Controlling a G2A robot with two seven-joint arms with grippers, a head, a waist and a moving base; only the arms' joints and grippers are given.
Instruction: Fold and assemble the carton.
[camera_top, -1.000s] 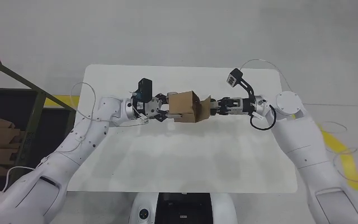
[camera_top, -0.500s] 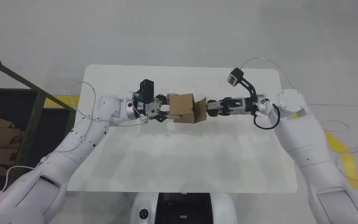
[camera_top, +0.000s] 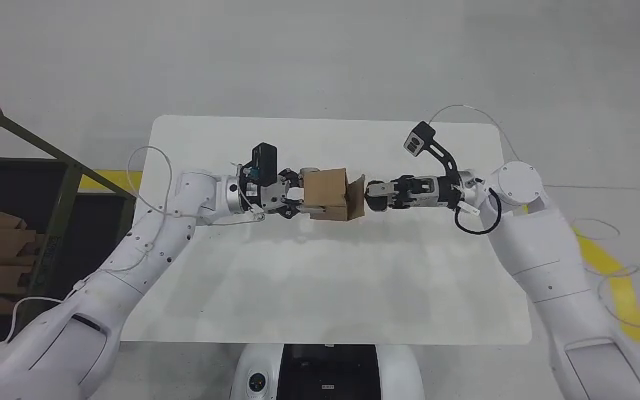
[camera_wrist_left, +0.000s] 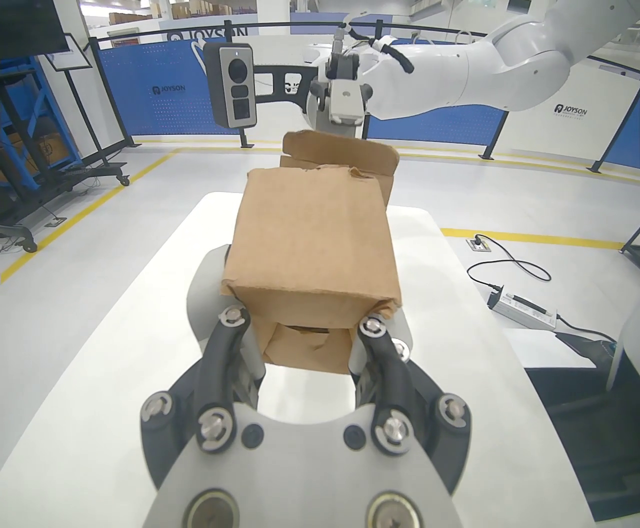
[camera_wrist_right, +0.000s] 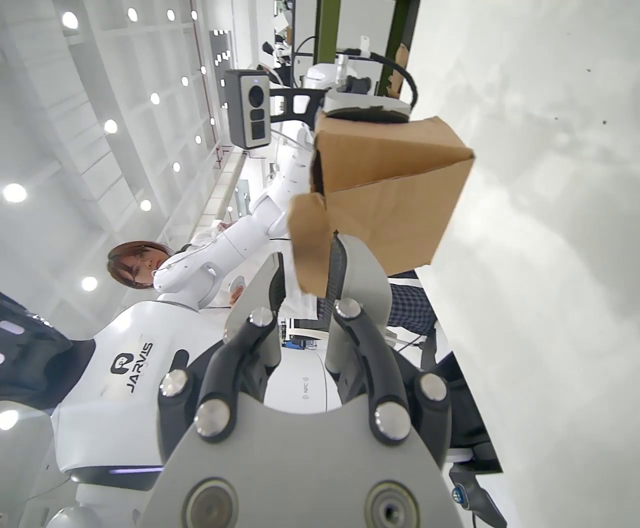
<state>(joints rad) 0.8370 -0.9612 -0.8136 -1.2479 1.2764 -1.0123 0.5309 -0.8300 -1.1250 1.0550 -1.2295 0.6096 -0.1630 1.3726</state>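
Carton (camera_top: 330, 193) of plain brown corrugated board sits in the upper middle of the top view, seemingly lifted off the white surface (camera_top: 330, 300) between two arms. To its left, the left pincer (camera_top: 292, 193) clamps that end, with its fingers pressed against opposite walls. The body is a squarish tube with matte, fibrous faces, ragged edges and sharp creases. At its right end, the right pincer (camera_top: 372, 192) sits part open at a loose, rounded flap (camera_wrist_right: 310, 245). The board looks light and fairly stiff across its panels, but it likely hinges easily at the scores, and thin flaps could crumple. Gripping walls near corners, and flaps close to their fold, seems safest.
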